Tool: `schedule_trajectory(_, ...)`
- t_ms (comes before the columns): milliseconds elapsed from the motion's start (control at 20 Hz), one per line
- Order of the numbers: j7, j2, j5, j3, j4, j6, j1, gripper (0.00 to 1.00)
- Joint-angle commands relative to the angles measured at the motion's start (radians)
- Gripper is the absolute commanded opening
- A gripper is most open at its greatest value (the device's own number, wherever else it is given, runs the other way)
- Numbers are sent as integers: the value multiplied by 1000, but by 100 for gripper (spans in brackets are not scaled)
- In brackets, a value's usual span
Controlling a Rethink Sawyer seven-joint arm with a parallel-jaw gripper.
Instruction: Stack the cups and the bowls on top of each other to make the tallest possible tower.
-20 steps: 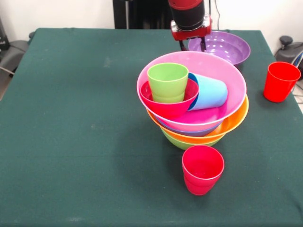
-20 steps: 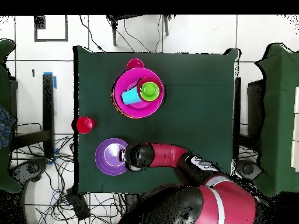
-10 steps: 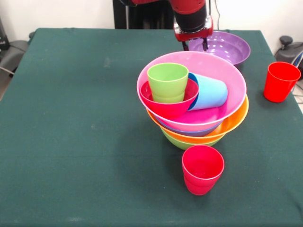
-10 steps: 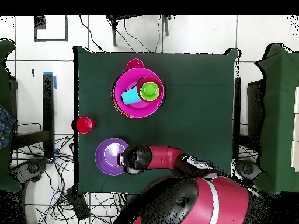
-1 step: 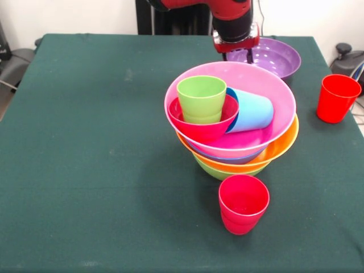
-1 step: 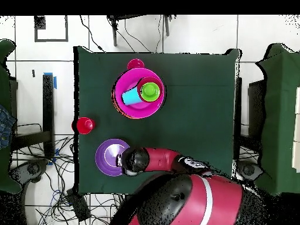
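The tower is a pile of nested bowls on the table: a wide pink bowl (image 5: 284, 96) on top, with orange (image 5: 286, 141), blue and lime green (image 5: 219, 170) rims under it. Inside the pink bowl a small red bowl (image 5: 205, 129) holds an upright lime green cup (image 5: 201, 98), and a sky blue cup (image 5: 254, 111) lies on its side beside it. One red cup (image 5: 243, 203) stands in front of the tower, another (image 5: 336, 98) at the right. My gripper (image 5: 239, 55) hangs open over the rim of the purple bowl (image 5: 276, 57), holding nothing.
From overhead, the purple bowl (image 6: 108, 157) sits near the table's edge on the robot's side, with the gripper (image 6: 125, 160) at its right rim. The tower (image 6: 126, 108) stands toward the far side, one red cup (image 6: 135, 63) beyond it and one (image 6: 84, 125) at the left edge.
In the front view the gripper has drifted slightly right and up along the purple bowl's rim. The bowls and cups have not moved.
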Motion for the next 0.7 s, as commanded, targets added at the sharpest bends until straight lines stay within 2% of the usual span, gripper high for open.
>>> schedule_trajectory(50, 118, 13, -25, -16, -32, -80, 39, 0)
schedule_trajectory(150, 192, 8, 19, -35, -10, -124, 45, 0)
schedule_trajectory(250, 145, -22, -4, -15, -5, -91, 38, 0)
schedule_trajectory(500, 123, -69, -13, -10, 27, -58, 23, 0)
schedule_trajectory(650, 100, -78, -39, 3, 53, -85, -3, 0)
schedule_trajectory(700, 84, -87, -62, 26, 77, -116, -30, 0)
